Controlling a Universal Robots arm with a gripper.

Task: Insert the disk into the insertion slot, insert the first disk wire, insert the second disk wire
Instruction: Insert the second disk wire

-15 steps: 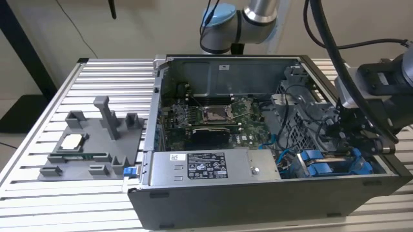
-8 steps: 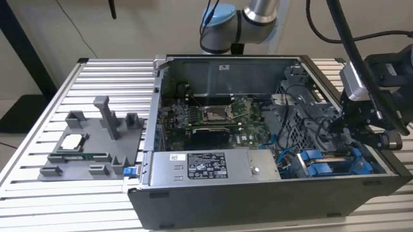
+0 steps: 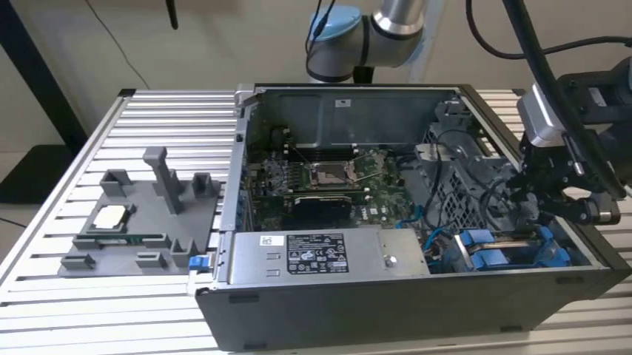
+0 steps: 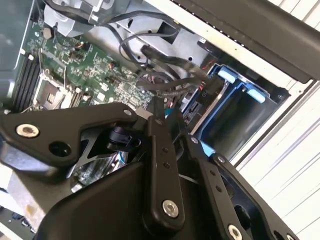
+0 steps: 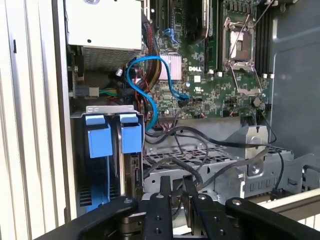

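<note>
Table: slatted metal, carries everything. Open PC case lies on its side on it. Grey parts tray sits beside the case, on the exterior view's left. Arm comes in from the exterior view's right. Power-supply box is along the near wall and the motherboard is behind it. Slot is in the near corner on the exterior view's right, blue rails up. Disk is seated edge-on in the slot, just beside two blue tabs. Claw hangs over the drive cage, near the slot, among loose black wires. It's part open, and not gripping anything.
</note>
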